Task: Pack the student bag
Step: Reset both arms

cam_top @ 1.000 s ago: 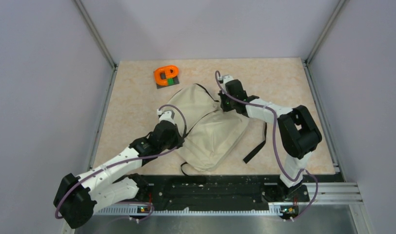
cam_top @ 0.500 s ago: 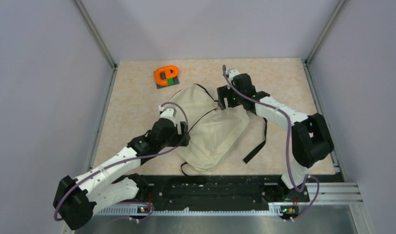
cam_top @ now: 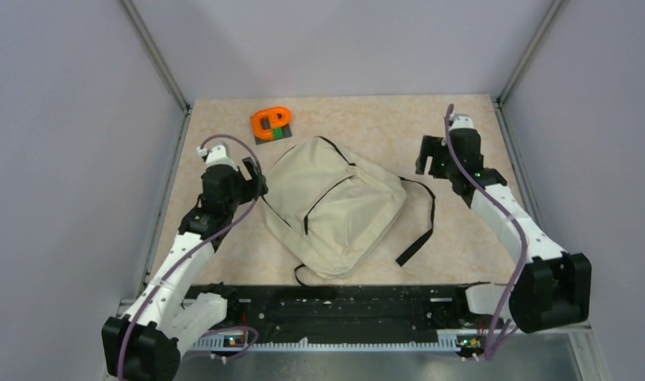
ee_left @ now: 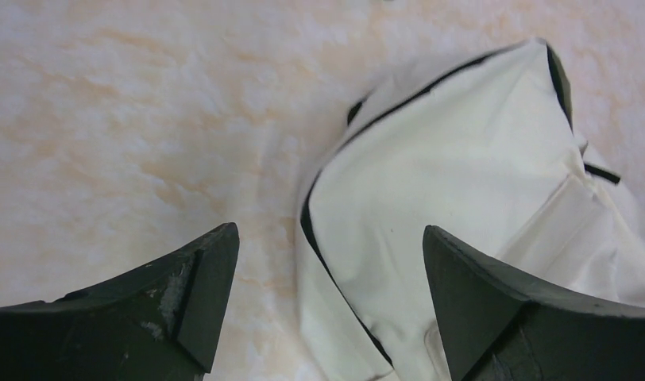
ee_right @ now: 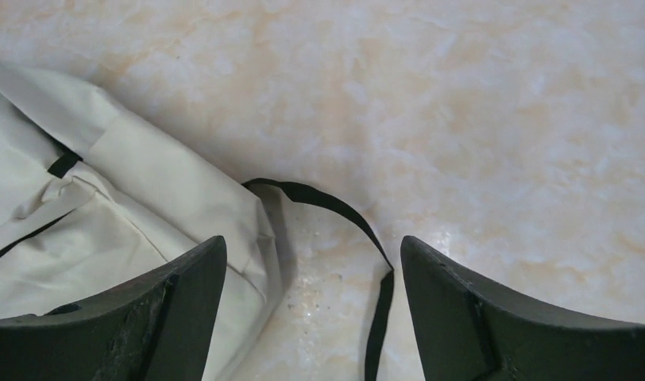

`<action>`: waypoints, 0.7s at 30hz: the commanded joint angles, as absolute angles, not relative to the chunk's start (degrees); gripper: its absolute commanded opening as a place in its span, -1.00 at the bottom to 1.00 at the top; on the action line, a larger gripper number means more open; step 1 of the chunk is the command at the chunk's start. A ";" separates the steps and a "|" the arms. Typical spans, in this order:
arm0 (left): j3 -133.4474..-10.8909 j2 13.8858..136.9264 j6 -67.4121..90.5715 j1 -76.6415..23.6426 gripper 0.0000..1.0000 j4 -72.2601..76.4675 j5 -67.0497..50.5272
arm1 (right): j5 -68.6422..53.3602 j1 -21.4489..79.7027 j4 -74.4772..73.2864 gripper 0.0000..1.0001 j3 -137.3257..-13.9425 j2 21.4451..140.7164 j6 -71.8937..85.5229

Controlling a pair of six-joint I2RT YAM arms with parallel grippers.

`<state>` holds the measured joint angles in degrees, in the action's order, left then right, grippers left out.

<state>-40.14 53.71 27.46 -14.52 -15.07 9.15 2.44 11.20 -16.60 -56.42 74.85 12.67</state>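
The student bag (cam_top: pixel 335 206), a beige backpack with black zipper lines, lies flat in the middle of the table, free of both grippers. My left gripper (cam_top: pixel 252 179) hovers open just off its left edge. In the left wrist view the bag's corner (ee_left: pixel 462 159) lies below the open left gripper (ee_left: pixel 329 232), which holds nothing. My right gripper (cam_top: pixel 427 155) stands open above the table to the bag's upper right. The right wrist view shows the bag's side (ee_right: pixel 105 214) and a black strap (ee_right: pixel 335 208) under the empty right gripper (ee_right: pixel 311 242).
An orange ring-shaped object on a dark base (cam_top: pixel 272 122) sits at the back, just beyond the bag's top corner. A loose black strap (cam_top: pixel 421 226) trails from the bag's right side. Metal frame rails (cam_top: pixel 167 190) border the tabletop left and right.
Both grippers went from shut to open, let go of the bag and pulled outward, left arm to the left, right arm to the right. The bag now lies spread flat.
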 commanded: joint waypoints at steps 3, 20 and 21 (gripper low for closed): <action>-45.32 44.90 21.85 -13.62 0.83 -12.04 23.03 | 17.54 11.52 -12.44 0.58 -49.69 57.34 14.12; -38.41 30.37 16.75 -13.62 0.89 -6.73 25.13 | 19.33 11.63 4.49 0.91 -33.05 35.98 10.09; -38.45 30.51 16.74 -13.62 0.89 -6.86 25.09 | 19.38 11.60 4.53 0.91 -32.97 35.84 10.06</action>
